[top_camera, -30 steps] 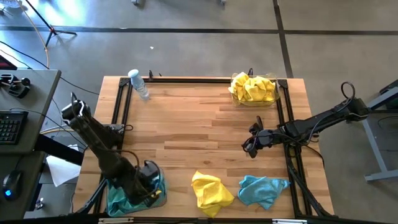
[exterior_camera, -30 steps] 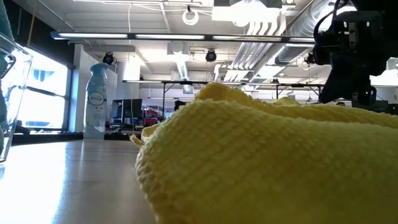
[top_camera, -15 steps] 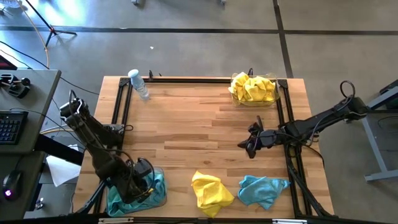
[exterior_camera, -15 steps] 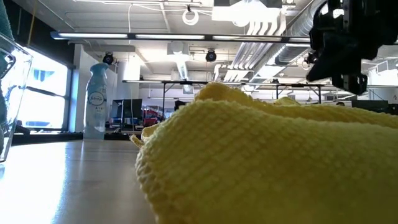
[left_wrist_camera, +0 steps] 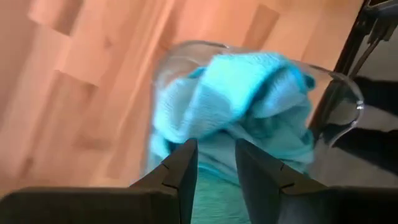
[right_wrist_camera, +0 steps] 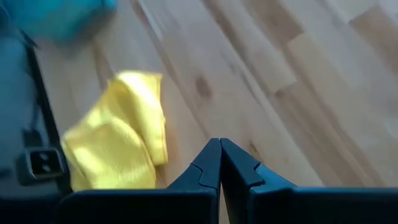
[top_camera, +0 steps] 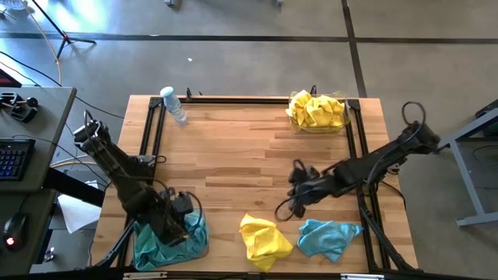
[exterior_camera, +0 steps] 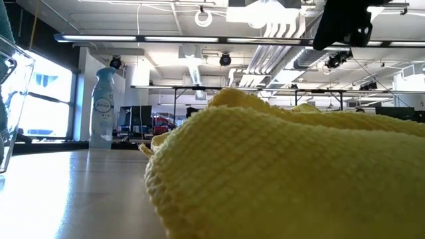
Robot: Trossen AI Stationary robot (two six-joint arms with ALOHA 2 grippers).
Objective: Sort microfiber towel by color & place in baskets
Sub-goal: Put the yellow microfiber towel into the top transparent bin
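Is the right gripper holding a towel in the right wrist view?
No, the right gripper is shut on nothing above bare wood, with the yellow towel lying apart.

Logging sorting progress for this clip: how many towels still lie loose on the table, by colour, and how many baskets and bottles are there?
Loose yellow towel: 1
Loose teal towel: 1
Baskets: 2, one with yellow cloths, one with teal cloths; the cloths inside are too bunched to count
Air freshener bottle: 1
Total: 5

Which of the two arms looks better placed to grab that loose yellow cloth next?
The right. Its claw, shut, hangs over bare wood beside the yellow cloth on the table, while the left claw sits over the basket of blue cloths.
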